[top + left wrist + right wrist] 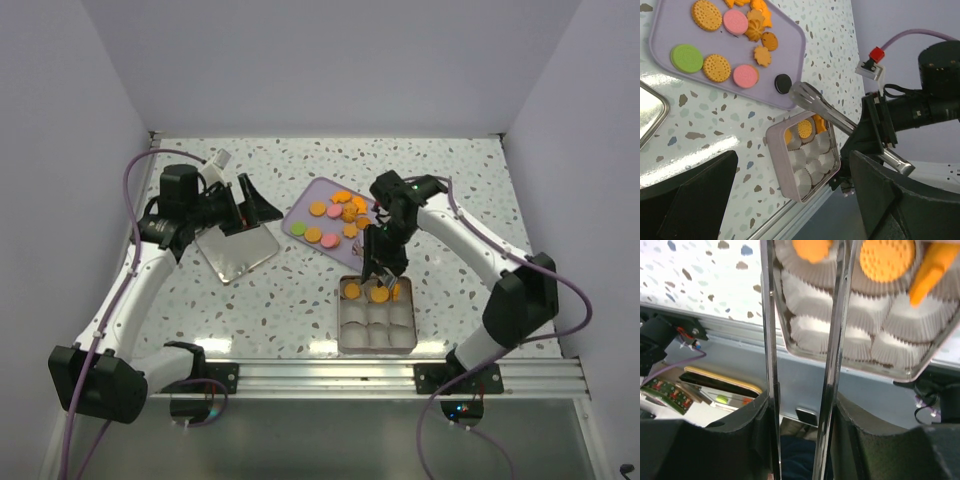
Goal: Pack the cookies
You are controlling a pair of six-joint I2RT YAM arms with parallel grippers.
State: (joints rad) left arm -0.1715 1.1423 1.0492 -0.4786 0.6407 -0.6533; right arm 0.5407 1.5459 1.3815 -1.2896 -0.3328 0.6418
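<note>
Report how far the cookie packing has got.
Done: three orange cookies sit in the tin's row nearest the lilac tray. In hand: the right gripper holds metal tongs over that row; whether they pinch a cookie I cannot tell. Left: six paper cups stand empty, the other cookies wait on the tray, and the lid lies apart.

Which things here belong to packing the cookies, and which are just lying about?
Job in hand: cookies; lilac tray; tin of paper cups; tongs; right end effector, gripping the tongs.
Lying about: metal lid; left end effector, open and empty.
</note>
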